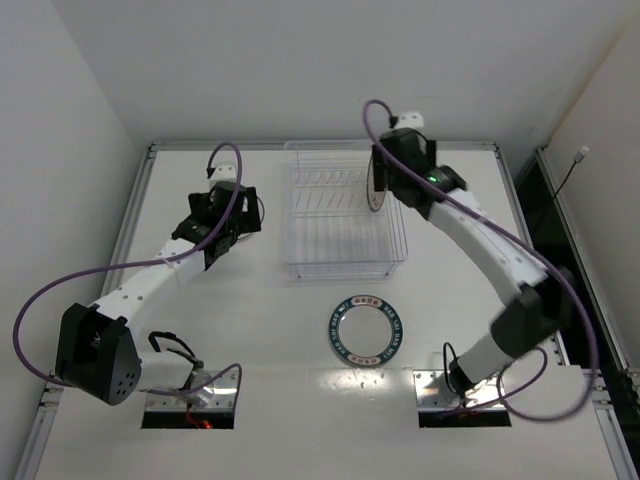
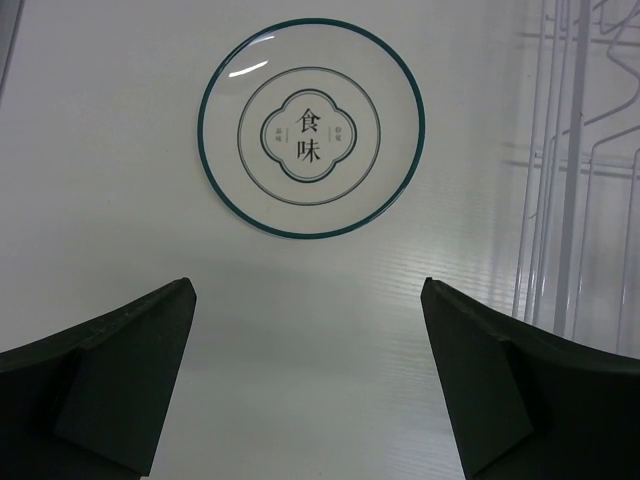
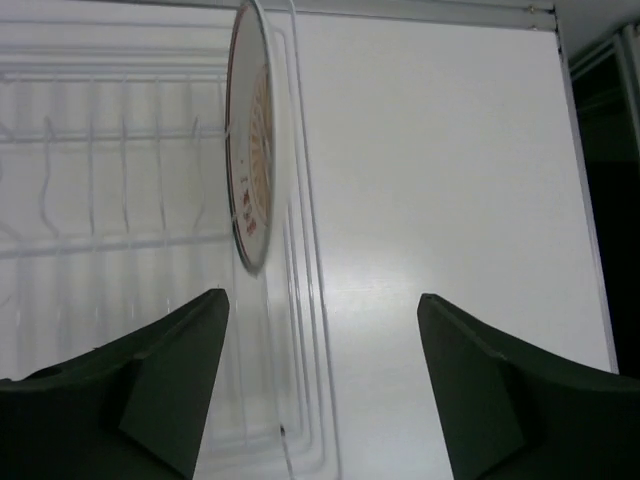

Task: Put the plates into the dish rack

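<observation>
The clear wire dish rack [image 1: 345, 255] stands at the middle back of the table. The plate with the orange-brown striped rim [image 3: 250, 140] stands on edge in the rack's rightmost slot, also seen from above [image 1: 377, 186]. My right gripper [image 3: 322, 296] is open and empty above the rack's right rim [image 3: 310, 300], just in front of that plate. The teal patterned-rim plate [image 1: 366, 329] lies flat in front of the rack. The white plate with thin dark rings [image 2: 312, 143] lies flat ahead of my left gripper [image 2: 306, 282], which is open, empty and above bare table.
The rack's left wall [image 2: 575, 170] is at the right of the left wrist view. The table's raised metal edge [image 1: 135, 215] runs along the left, with white walls behind and beside it. A dark gap [image 1: 540, 200] lies beyond the right edge.
</observation>
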